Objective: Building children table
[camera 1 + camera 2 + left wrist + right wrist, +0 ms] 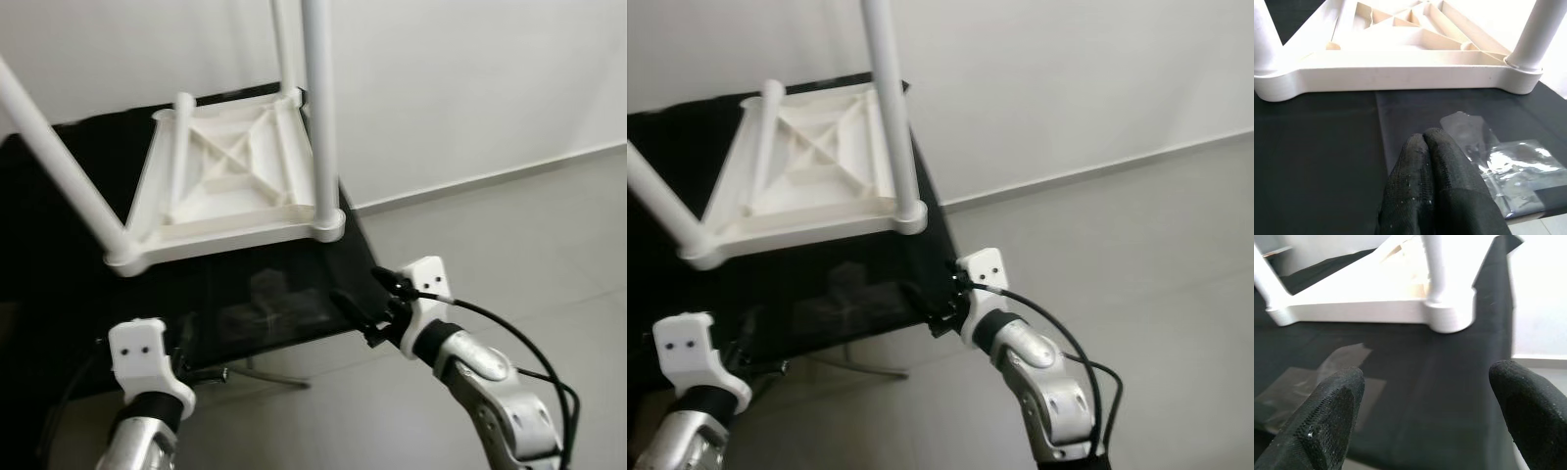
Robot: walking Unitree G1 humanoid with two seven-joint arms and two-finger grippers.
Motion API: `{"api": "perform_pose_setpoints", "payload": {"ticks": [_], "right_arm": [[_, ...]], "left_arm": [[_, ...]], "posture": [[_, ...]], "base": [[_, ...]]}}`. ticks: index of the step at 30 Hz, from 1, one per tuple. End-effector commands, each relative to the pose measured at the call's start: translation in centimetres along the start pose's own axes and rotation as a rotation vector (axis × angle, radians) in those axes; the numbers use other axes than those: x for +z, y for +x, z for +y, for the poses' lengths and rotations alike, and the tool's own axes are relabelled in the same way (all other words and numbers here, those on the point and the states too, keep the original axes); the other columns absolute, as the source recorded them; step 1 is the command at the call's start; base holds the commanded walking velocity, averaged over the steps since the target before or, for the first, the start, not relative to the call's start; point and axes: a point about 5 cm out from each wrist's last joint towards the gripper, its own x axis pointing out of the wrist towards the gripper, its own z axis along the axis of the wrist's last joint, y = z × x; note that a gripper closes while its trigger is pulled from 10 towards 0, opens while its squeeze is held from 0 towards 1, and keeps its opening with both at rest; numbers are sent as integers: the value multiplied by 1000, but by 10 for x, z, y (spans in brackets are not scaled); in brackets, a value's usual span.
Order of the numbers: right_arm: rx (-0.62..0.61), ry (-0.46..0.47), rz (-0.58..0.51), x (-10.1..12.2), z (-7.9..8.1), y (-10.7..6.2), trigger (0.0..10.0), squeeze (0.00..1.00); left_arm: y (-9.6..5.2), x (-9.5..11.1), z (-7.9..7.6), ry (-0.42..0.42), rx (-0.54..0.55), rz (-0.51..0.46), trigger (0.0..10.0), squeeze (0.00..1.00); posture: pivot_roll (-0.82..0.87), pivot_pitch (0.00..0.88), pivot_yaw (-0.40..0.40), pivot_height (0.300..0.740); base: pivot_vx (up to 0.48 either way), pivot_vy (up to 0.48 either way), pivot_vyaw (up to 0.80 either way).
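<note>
Black-covered table carries upturned white children table, legs up; clear plastic bag near front edge

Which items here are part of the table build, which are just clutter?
Job:
- white children's table, upside down, three legs fitted
- left gripper, shut
- right gripper, open

Lying about:
- clear plastic bag
- black work surface underneath

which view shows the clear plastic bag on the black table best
The left wrist view: the clear plastic bag lies flat beside the left gripper, crinkles plain. In the right wrist view it is a pale blur; the eye views give only a faint sheen before the upturned white table.
</note>
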Motion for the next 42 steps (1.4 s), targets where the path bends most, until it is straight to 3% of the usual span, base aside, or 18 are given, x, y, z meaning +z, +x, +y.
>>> {"api": "perform_pose_setpoints", "payload": {"ticks": [1, 35, 42], "right_arm": [[19, 1, -3, -1, 5, 4, 10000, 0], [55, -14, -13, -2, 13, 10, 10000, 0], [-14, -51, -24, 5, -7, 12, 10000, 0]], "left_arm": [[-1, -2, 6, 12, 23, 10, 10000, 0], [3, -3, 11, 20, 55, 22, 10000, 0], [3, -3, 10, 21, 58, 14, 10000, 0]], "posture": [[-75, 177, 12, 740], [-94, 178, 9, 740], [-91, 177, 8, 740]], "base": [[0, 0, 0], [0, 28, 0], [0, 0, 0]]}}
